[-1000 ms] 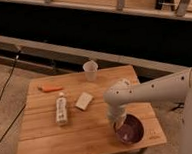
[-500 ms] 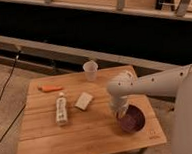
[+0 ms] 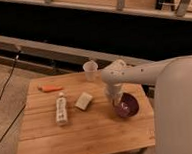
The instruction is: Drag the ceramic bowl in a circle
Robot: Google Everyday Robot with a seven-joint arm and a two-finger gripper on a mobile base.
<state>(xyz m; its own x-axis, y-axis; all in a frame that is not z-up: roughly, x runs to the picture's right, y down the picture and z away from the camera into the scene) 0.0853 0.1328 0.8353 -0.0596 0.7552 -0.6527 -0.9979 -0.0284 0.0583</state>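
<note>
Ceramic bowl (image 3: 128, 107), dark maroon and shallow, sits right of centre in the frame, on the right-hand part of the wooden table (image 3: 89, 134) and close to its right edge. The gripper (image 3: 116, 99) hangs from the white arm (image 3: 139, 74) that reaches in from the right, and its tip comes down at the bowl's left rim. I cannot tell whether it pinches that rim, presses inside it or merely rests against it, though it is shut. By the look of it, the dragging is under way rather than about to begin. To do it well, the tip should ride low and bear steadily on the rim, so the bowl slides flat on the wood and neither tips nor slips free. The circle is best kept small and centred a little toward the middle of the table, since a wide sweep to the right could push the bowl off the edge. To the left, a pale block (image 3: 84, 100) lies near, with a white bottle (image 3: 61, 108) beyond it, and a paper cup (image 3: 90, 69) stands up and left of the bowl. A loop swinging leftward should stop short of the block, and one going up the frame should pass clear of the cup. Slow, even motion suits a glazed bowl, which I expect slides easily on wood.
</note>
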